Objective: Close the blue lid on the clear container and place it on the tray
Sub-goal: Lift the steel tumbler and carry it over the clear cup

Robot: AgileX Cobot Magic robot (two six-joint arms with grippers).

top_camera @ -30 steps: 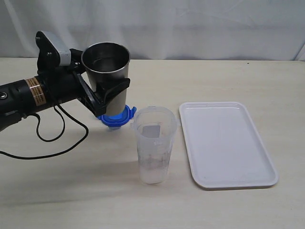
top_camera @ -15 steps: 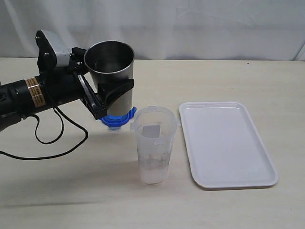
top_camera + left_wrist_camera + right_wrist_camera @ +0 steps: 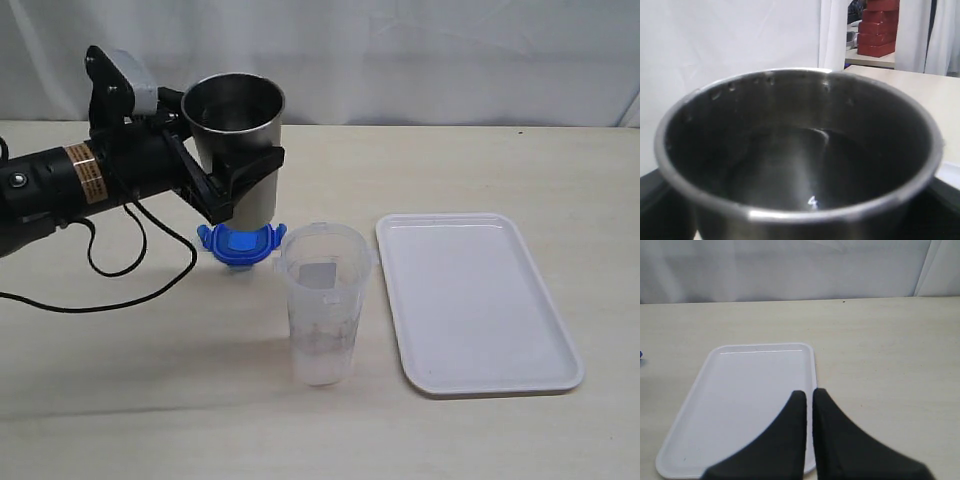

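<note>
Small illegible label (image 3: 318, 273) on clear container (image 3: 322, 335)

1. Clear container (image 3: 322, 300): a tall transparent canister standing upright on the bench (image 3: 150, 400), mouth uncovered, with a small pale label on its wall.
2. Blue lid (image 3: 240, 246): lies flat at the container's 10 o'clock, just beside it, with its flaps splayed.
3. Tray (image 3: 470, 300): a flat white rectangle with a low rim, lying near the container at its 3 o'clock.

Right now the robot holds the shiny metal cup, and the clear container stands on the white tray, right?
Not quite. The clear container stands on the table, beside the tray, not on it, as the exterior view shows. The robot does hold the metal cup.
</note>
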